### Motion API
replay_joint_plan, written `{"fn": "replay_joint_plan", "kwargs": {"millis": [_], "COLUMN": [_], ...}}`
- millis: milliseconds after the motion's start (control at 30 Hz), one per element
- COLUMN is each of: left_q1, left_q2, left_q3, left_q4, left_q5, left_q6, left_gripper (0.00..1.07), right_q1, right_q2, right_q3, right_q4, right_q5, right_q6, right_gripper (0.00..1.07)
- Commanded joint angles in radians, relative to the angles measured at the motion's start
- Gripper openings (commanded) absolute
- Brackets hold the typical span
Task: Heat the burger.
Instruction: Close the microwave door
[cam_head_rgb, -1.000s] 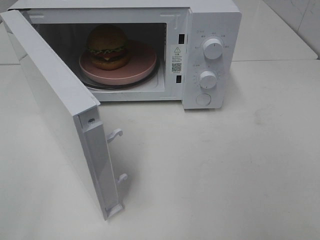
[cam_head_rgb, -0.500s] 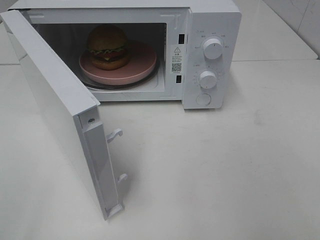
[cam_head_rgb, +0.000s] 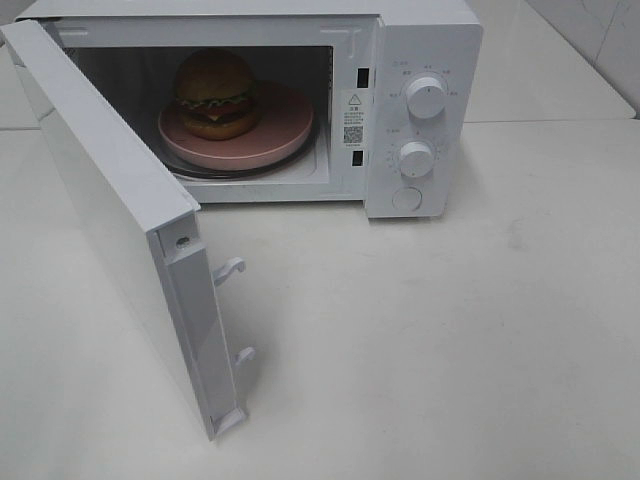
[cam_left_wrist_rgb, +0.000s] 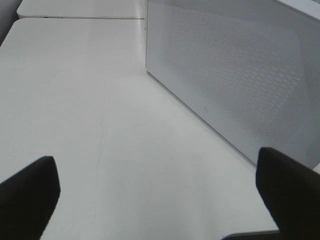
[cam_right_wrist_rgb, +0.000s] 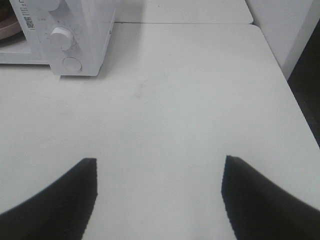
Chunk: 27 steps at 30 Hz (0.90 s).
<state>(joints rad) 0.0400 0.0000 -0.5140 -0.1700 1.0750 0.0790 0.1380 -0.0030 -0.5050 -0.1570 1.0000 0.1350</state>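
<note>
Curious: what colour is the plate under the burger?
Pink plate, best in the exterior high view.

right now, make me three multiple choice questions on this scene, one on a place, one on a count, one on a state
1. Where is the burger?
A. on the pink plate inside the microwave
B. on top of it
C. in a bowl

2. How many knobs sit above the round button?
A. one
B. two
C. four

3. The door is:
A. shut
B. taken off
C. swung wide open

Answers:
1 A, the burger sits on the plate in the open cavity.
2 B, one knob above the other on the panel.
3 C, the door stands out on its hinge with its latch hooks showing.
</note>
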Motion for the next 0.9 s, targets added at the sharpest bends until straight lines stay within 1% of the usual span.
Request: {"fn": "replay_joint_plan", "kwargs": {"millis": [33,100,133,200,233,267,300,333,367,400,433,467,500,533,567,600,633,667,700,733,800,833,900], "left_q1": [0.002,0.002,0.002,0.002,0.002,0.002,0.002,0.002,0.002,0.002,0.002,0.002,0.002,0.002,0.002,0.002,0.002,0.002,0.002,0.002,0.002,0.002,0.002], "left_q2": [0.016,0.065,0.065,0.135,0.135,0.184,0.184,0.234,0.257,0.257,0.299,0.299,0.342,0.369,0.369,0.427,0.480,0.480,0.508,0.508,0.577,0.577,0.650], "left_q3": [-0.006,-0.035,-0.035,-0.047,-0.047,-0.047,-0.047,-0.047,-0.047,-0.047,-0.047,-0.047,-0.047,-0.047,-0.047,-0.047,-0.047,-0.047,-0.047,-0.047,-0.041,-0.041,0.004], "left_q4": [-0.022,-0.018,-0.018,0.005,0.005,0.008,0.008,0.008,0.008,0.008,0.008,0.008,0.008,0.008,0.008,0.008,0.005,0.005,0.004,0.004,-0.010,-0.010,-0.078], "left_q5": [-0.018,-0.040,-0.040,-0.079,-0.079,-0.108,-0.108,-0.153,-0.178,-0.178,-0.218,-0.218,-0.254,-0.274,-0.274,-0.311,-0.346,-0.346,-0.372,-0.372,-0.480,-0.480,-0.701], "left_q6": [-0.007,-0.006,-0.006,0.007,0.007,0.021,0.021,0.021,0.021,0.021,0.021,0.021,0.021,0.021,0.021,0.021,0.021,0.021,0.029,0.029,0.077,0.077,0.187], "left_gripper": [0.99,0.96,0.96,0.91,0.91,0.84,0.84,0.75,0.68,0.68,0.56,0.56,0.43,0.36,0.36,0.19,0.10,0.10,0.00,0.00,0.00,0.00,0.00], "right_q1": [-0.006,-0.006,-0.006,-0.006,-0.006,-0.006,-0.006,-0.006,-0.006,-0.006,-0.006,-0.006,-0.006,-0.006,-0.006,-0.006,-0.006,-0.006,-0.006,-0.006,-0.006,-0.006,-0.006], "right_q2": [-0.028,-0.028,-0.028,-0.028,-0.028,-0.028,-0.028,-0.028,-0.028,-0.028,-0.028,-0.028,-0.028,-0.028,-0.028,-0.028,-0.028,-0.028,-0.028,-0.028,-0.028,-0.028,-0.028], "right_q3": [0.002,0.002,0.002,0.002,0.002,0.002,0.002,0.002,0.002,0.002,0.002,0.002,0.002,0.002,0.002,0.002,0.002,0.002,0.002,0.002,0.002,0.002,0.002], "right_q4": [-0.003,-0.003,-0.003,-0.003,-0.003,-0.003,-0.003,-0.003,-0.003,-0.003,-0.003,-0.003,-0.003,-0.003,-0.003,-0.003,-0.003,-0.003,-0.003,-0.003,-0.003,-0.003,-0.003], "right_q5": [-0.003,-0.003,-0.003,-0.003,-0.003,-0.003,-0.003,-0.003,-0.003,-0.003,-0.003,-0.003,-0.003,-0.003,-0.003,-0.003,-0.003,-0.003,-0.003,-0.003,-0.003,-0.003,-0.003], "right_q6": [-0.005,-0.005,-0.005,-0.005,-0.005,-0.005,-0.005,-0.005,-0.005,-0.005,-0.005,-0.005,-0.005,-0.005,-0.005,-0.005,-0.005,-0.005,-0.005,-0.005,-0.005,-0.005,-0.005], "right_gripper": [0.68,0.68,0.68,0.68,0.68,0.68,0.68,0.68,0.68,0.68,0.68,0.68,0.68,0.68,0.68,0.68,0.68,0.68,0.68,0.68,0.68,0.68,0.68]}}
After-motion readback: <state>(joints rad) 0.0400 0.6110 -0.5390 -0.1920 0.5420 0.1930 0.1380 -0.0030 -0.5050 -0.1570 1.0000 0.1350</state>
